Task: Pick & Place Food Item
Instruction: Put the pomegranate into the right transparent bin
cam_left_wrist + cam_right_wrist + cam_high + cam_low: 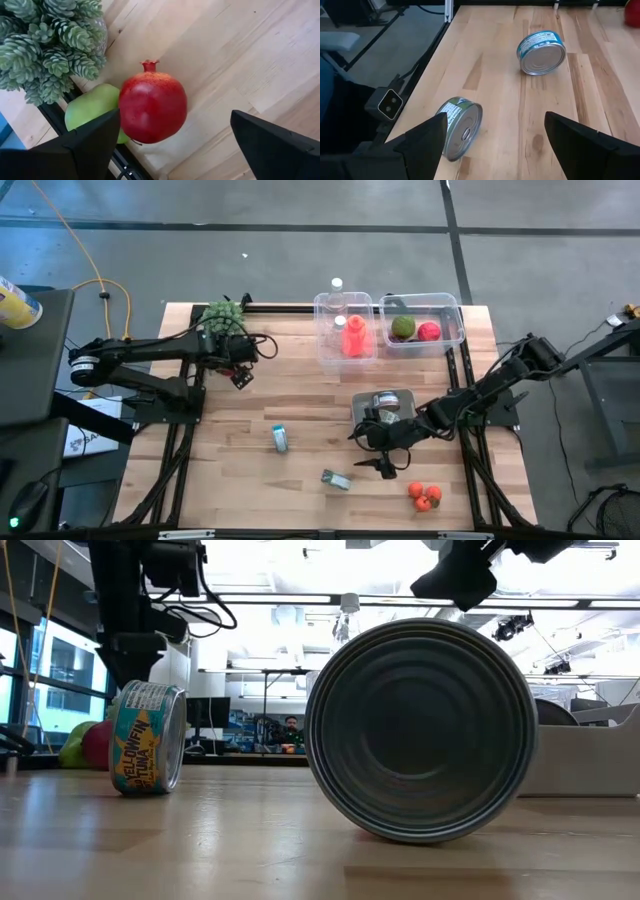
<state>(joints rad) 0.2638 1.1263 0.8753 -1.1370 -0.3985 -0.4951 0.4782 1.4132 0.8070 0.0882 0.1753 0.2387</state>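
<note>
A red pomegranate lies on the wood table next to a green apple, by a green spiky plant. My left gripper hangs open above the pomegranate, one finger on either side, touching nothing; in the high view the left gripper covers both fruits. My right gripper is open near the front right, above two cans lying on their curved sides: a green-labelled can close by and a blue tuna can farther off.
Two clear bins stand at the far edge: one with a red bottle, one with a green and a red fruit. A grey tray sits mid-right. Small orange-red fruits lie at the front right.
</note>
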